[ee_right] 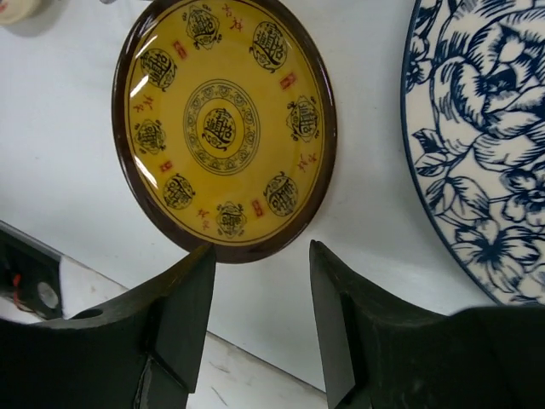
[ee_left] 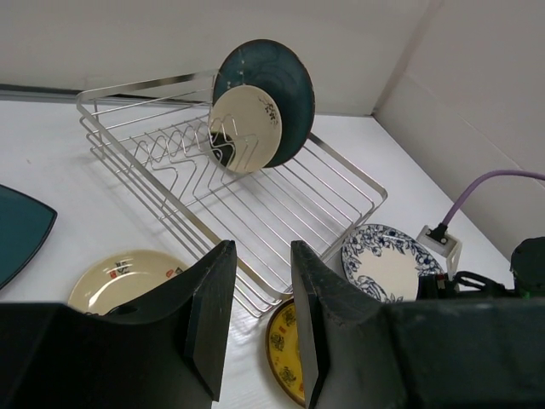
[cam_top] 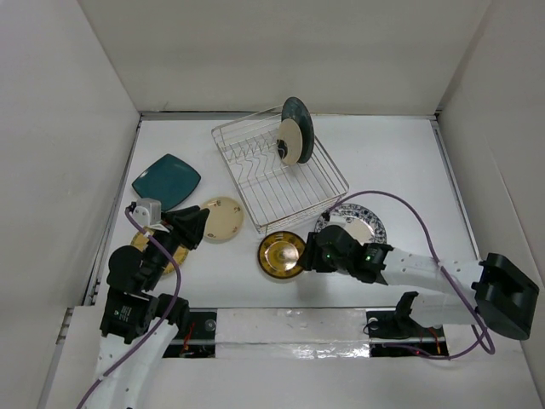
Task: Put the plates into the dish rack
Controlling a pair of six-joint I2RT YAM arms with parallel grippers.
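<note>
Top view: dish rack [cam_top: 289,192] sits mid-frame, angled. Two plates stand upright at its upper-right end, leaning together: dark teal plate [cam_top: 301,119] behind, small cream plate [cam_top: 291,143] in front. The rest lie flat on the table [cam_top: 392,162]. Teal square plate [cam_top: 167,181] is at left. Floral cream plate [cam_top: 222,218] is just beside the rack's lower-left corner. Gold plate [cam_top: 279,254] is below the rack. Blue-and-white plate [cam_top: 353,223] is right of it, partly under the right arm [cam_top: 417,268]. Right gripper [cam_top: 308,254] is at the gold plate's right edge. Left gripper [cam_top: 192,225] hangs near the floral cream plate.

Left wrist: left gripper [ee_left: 260,315] has its jaws apart and empty, and looks across the dish rack [ee_left: 281,213]. The prongs [ee_left: 179,170] left of the loaded pair are free.

Right wrist: right gripper [ee_right: 260,294] is spread with nothing between the jaws. The gold plate [ee_right: 226,123] has its near rim just off the gap, not pinched. The blue-and-white plate [ee_right: 485,153] fills the right edge of the frame, apart from the gold one.

My read: the step in hand is the right arm's pick of the gold plate, approach done, grasp not made.
- Next: advance so one finger goes over the rim and one outside it, then close.
- Then lift, tip the plate on edge, and drop it between free prongs.
- The plate is flat and glossy, so expect slip at the rim.
</note>
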